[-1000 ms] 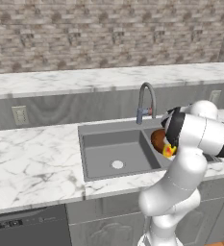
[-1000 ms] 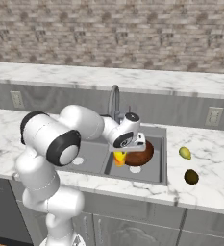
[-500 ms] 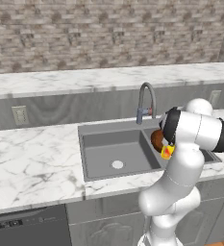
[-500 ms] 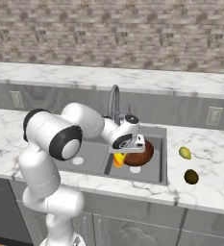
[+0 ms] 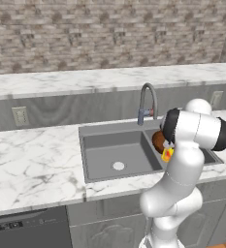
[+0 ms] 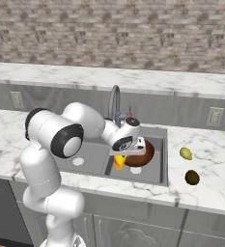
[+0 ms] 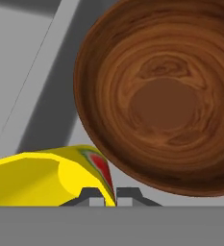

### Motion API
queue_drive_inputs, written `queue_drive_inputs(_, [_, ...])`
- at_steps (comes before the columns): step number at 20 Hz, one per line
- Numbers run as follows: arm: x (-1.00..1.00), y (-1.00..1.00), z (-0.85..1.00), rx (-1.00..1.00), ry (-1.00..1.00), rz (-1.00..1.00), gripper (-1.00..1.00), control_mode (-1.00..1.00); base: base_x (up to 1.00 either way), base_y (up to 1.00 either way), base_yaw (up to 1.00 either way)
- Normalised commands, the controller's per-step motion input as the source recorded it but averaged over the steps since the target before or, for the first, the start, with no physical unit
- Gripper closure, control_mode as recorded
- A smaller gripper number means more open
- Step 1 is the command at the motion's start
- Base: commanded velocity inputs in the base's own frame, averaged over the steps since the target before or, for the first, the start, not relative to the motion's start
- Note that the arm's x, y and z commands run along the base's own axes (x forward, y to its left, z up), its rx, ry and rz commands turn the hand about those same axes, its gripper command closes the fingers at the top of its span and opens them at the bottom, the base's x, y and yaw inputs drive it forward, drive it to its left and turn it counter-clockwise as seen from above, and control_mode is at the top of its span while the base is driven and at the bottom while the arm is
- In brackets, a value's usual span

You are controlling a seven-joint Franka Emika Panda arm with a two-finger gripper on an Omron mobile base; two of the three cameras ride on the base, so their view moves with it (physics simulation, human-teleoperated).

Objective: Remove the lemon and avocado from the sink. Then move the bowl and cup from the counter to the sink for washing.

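Observation:
The yellow cup hangs in the sink's right basin with my gripper shut on its rim; the red-orange patch shows by the fingertips. In the right base view the cup sits just left of the reddish-brown bowl, which lies in the same basin of the grey sink. From the hand view the bowl is close against the cup. The lemon and the dark avocado lie on the counter to the right of the sink.
The curved faucet rises behind the sink's divider, close to my wrist. The left basin has only its white drain. Marble counter stretches left, with a dishwasher front below it.
The cup has sunk slightly lower in the right basin beside the bowl. My arm's elbow has swung a little to the left in the left base view.

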Motion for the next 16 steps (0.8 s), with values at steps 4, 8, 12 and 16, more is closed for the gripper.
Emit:
queue_drive_inputs(4, [0.0,0.0,-0.13,0.0,0.0,0.0,1.0,-1.0,0.0,0.0,0.0])
queue_drive_inputs(8, [0.0,0.0,-0.12,0.0,0.0,0.0,1.0,-1.0,0.0,0.0,0.0])
queue_drive_inputs(12, [0.0,0.0,-0.11,0.0,-0.02,0.0,1.0,-1.0,0.0,0.0,0.0])
queue_drive_inputs(16, [0.0,0.0,-0.11,0.0,-0.01,0.0,1.0,-1.0,0.0,0.0,0.0])
